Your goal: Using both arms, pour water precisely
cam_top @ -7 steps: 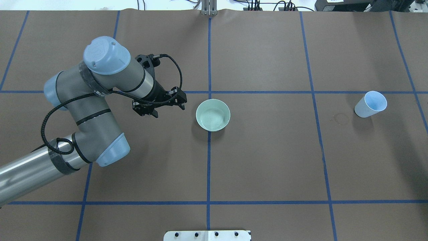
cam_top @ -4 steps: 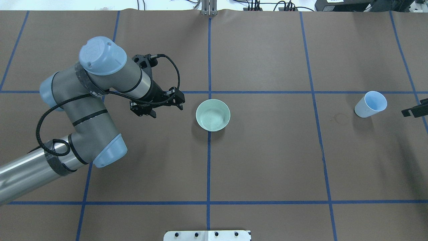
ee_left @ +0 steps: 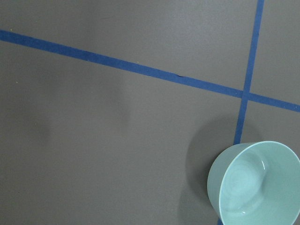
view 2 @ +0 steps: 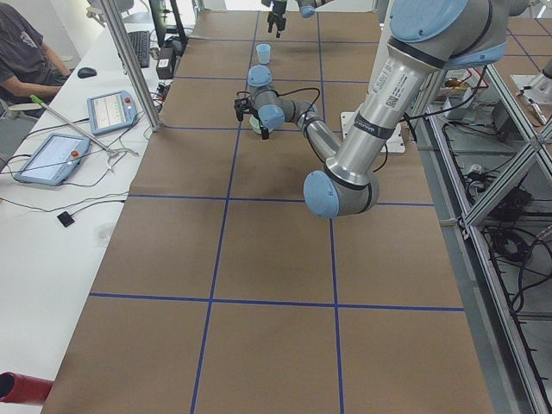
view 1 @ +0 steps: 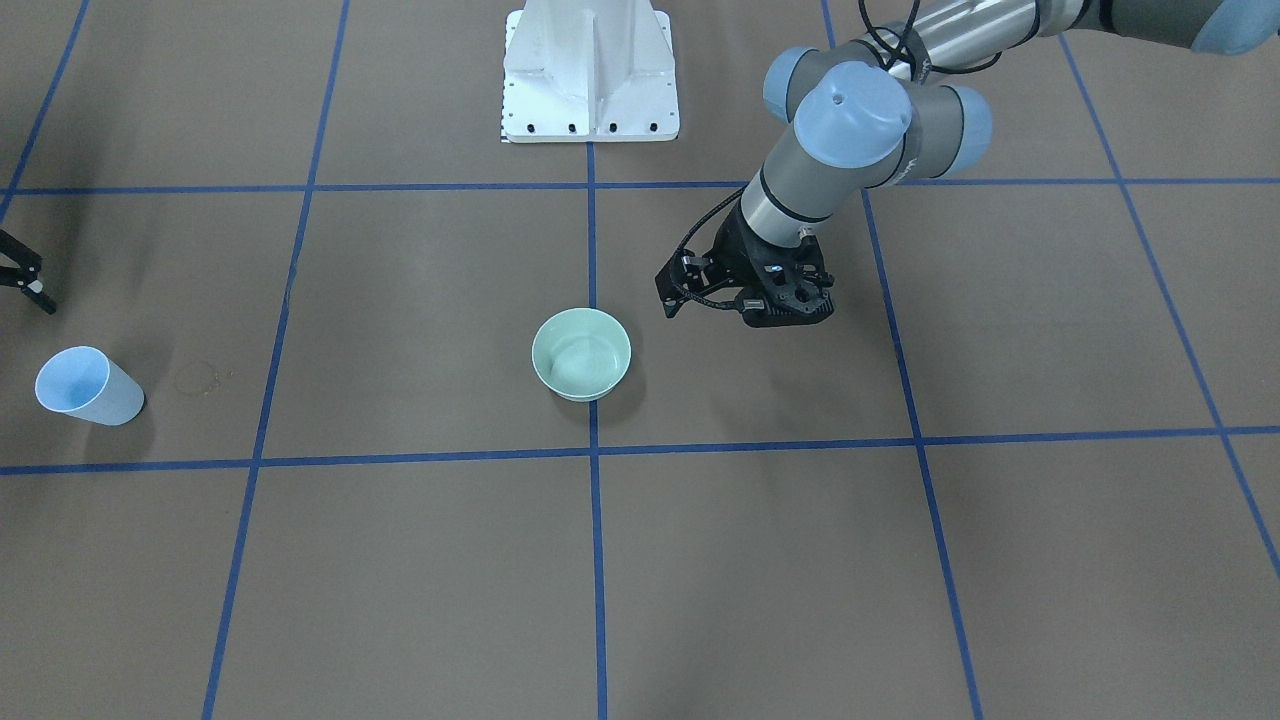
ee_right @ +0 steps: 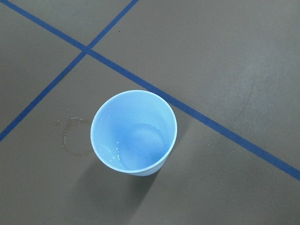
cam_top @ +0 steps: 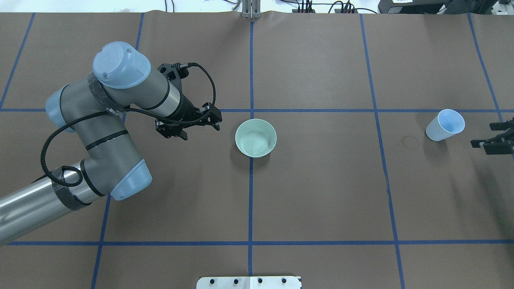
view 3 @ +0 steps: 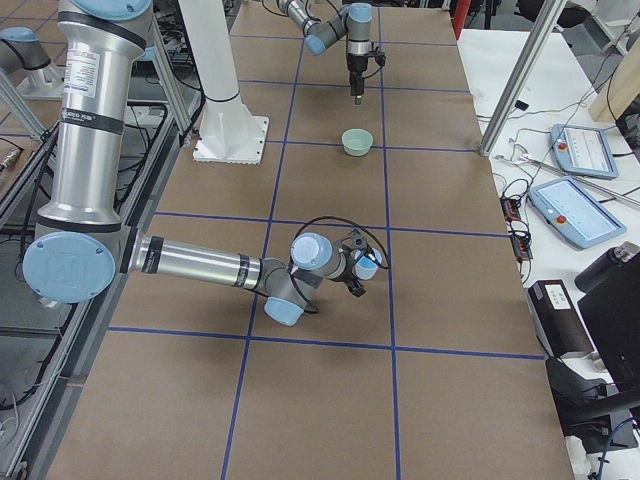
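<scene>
A light-blue cup point(cam_top: 445, 125) stands upright at the table's right; the right wrist view shows a little water point(ee_right: 149, 137) at its bottom. A pale green bowl point(cam_top: 255, 137) sits at the table's middle, with faint glare inside in the left wrist view point(ee_left: 255, 183). My left gripper point(cam_top: 202, 130) hangs open and empty, a short way left of the bowl and above the table. My right gripper point(cam_top: 484, 135) is open and empty just right of the cup, not touching it. It shows at the left edge of the front view point(view 1: 30, 285).
A faint ring stain point(cam_top: 409, 141) marks the brown table cover left of the cup. The white pedestal point(view 1: 590, 70) stands at the robot's side of the table. Blue tape lines cross the table. Operator consoles lie on a side bench point(view 2: 108, 110).
My right gripper has come into view from the right edge and moved towards the cup. My left arm has hardly moved. Cup and bowl have not moved.
</scene>
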`<act>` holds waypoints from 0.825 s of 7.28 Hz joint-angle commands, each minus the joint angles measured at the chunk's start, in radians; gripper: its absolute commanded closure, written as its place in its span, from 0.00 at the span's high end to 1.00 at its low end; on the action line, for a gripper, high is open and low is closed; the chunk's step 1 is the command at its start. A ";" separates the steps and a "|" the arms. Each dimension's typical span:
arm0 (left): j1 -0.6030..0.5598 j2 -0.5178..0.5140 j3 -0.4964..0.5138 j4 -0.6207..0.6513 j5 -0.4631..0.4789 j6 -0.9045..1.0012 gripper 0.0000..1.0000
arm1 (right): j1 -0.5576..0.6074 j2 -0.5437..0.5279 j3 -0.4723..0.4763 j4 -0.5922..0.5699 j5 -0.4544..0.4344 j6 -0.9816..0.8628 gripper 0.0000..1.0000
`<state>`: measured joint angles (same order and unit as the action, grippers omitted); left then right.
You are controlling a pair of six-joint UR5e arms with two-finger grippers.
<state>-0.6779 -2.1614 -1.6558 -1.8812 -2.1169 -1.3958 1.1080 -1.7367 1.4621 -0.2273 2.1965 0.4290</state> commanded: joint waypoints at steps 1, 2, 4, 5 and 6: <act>0.000 0.003 -0.010 0.001 0.000 0.000 0.99 | -0.098 0.008 -0.012 0.118 -0.157 0.120 1.00; 0.000 0.008 -0.024 0.020 0.000 0.000 0.99 | -0.103 0.006 -0.020 0.127 -0.173 0.119 1.00; 0.000 0.009 -0.041 0.037 0.000 0.000 0.99 | -0.105 0.008 -0.023 0.128 -0.196 0.122 1.00; 0.000 0.011 -0.041 0.037 0.000 0.000 0.99 | -0.111 0.011 -0.029 0.128 -0.217 0.122 1.00; 0.000 0.009 -0.039 0.037 0.000 0.000 0.99 | -0.115 0.017 -0.037 0.128 -0.227 0.122 1.00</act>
<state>-0.6780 -2.1518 -1.6950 -1.8451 -2.1169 -1.3959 0.9984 -1.7254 1.4333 -0.1001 1.9860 0.5502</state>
